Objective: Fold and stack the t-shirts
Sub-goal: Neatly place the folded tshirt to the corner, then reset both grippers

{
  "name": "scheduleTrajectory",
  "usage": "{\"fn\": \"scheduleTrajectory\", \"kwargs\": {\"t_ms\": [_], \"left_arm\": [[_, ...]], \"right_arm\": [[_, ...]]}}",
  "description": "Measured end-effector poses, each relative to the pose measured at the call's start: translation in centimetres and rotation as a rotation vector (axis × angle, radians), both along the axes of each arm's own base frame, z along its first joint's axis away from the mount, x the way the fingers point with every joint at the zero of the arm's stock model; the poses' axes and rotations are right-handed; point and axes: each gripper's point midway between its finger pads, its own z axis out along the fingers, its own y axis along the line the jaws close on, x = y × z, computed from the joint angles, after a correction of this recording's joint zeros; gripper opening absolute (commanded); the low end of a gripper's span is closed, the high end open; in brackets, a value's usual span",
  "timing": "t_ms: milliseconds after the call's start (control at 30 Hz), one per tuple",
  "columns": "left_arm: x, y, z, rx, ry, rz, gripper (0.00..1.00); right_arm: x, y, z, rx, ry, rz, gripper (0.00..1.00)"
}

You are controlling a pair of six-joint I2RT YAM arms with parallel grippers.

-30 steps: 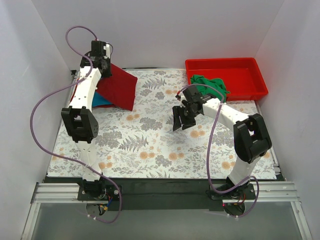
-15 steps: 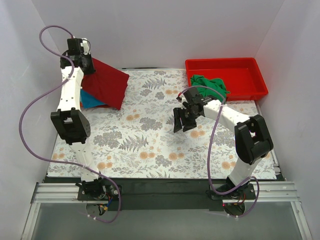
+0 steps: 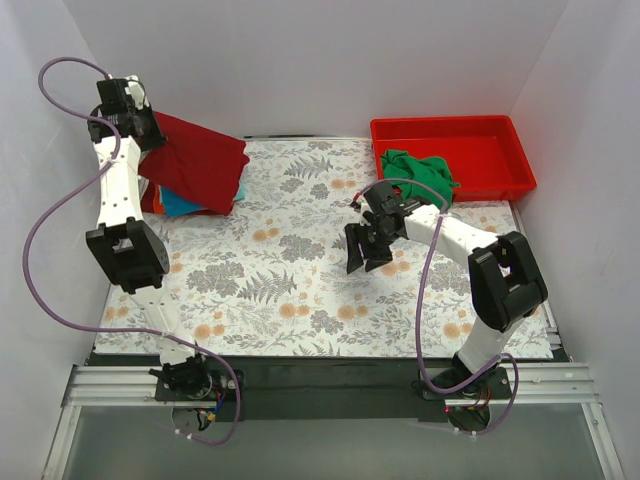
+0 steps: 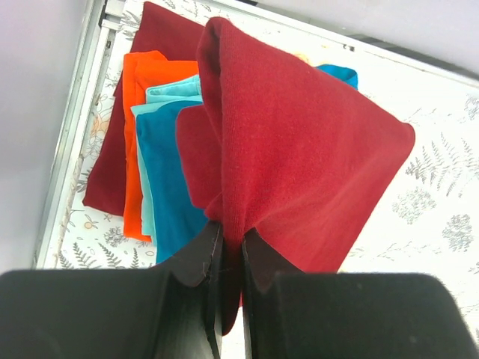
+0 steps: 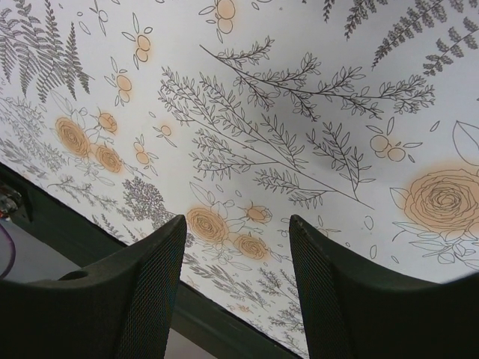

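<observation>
My left gripper (image 4: 232, 239) is shut on a folded red t-shirt (image 4: 299, 157) and holds it in the air at the far left (image 3: 200, 158). Under it lies a stack: a dark red shirt (image 4: 123, 149), an orange one (image 4: 142, 82) and a bright blue one (image 4: 168, 172). The stack shows partly in the top view (image 3: 180, 203). A crumpled green t-shirt (image 3: 418, 170) hangs over the front wall of the red tray (image 3: 490, 135). My right gripper (image 3: 362, 247) is open and empty above the floral table cloth (image 5: 299, 112), mid-table.
The red plastic tray stands at the back right. White walls close the left, back and right sides. The table's metal edge (image 4: 75, 142) runs beside the stack. A black rail (image 3: 320, 375) lines the near edge.
My left gripper has carried the red shirt leftward and up to above the stack at the far left. My right gripper has shifted only slightly.
</observation>
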Motion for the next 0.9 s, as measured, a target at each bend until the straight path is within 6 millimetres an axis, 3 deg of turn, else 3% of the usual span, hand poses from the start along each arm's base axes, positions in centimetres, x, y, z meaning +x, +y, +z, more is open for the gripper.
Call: {"fn": "scheduleTrajectory", "kwargs": {"t_ms": [67,100,167,400,533,700,800,900], "left_arm": [[0.0,0.3,0.1,-0.016,-0.007,0.006,0.02],[0.0,0.6,0.1,-0.023,-0.01,0.013,0.15],[0.0,1.7,-0.1,-0.041,-0.016,0.042,0.59],[-0.6,8.0,-2.2,-0.09,-0.002,0.231,0.75],[-1.1,9.2,-3.0,-0.108,0.011,0.281,0.76],[-2.5,5.8,-5.6,-0.159,0.062,0.246,0.76],[-5.3,1.6,-6.7,-0.214,0.096,0.192,0.76],[-9.3,-3.7,-6.2,-0.24,0.09,0.119,0.76]], "right_arm": [[-0.2,0.1,0.0,-0.001,0.001,0.004,0.64],[-0.3,0.0,0.0,0.0,0.0,0.006,0.64],[-0.6,0.0,0.1,0.0,0.0,0.007,0.64],[-0.9,0.0,2.5,0.039,-0.056,0.008,0.64],[-1.1,0.0,4.3,0.064,-0.094,0.006,0.64],[-1.1,-0.5,6.0,0.068,-0.144,-0.012,0.65],[-0.9,-1.0,6.8,0.056,-0.178,-0.03,0.65],[-0.3,-1.3,7.7,0.045,-0.218,-0.047,0.65]]}}
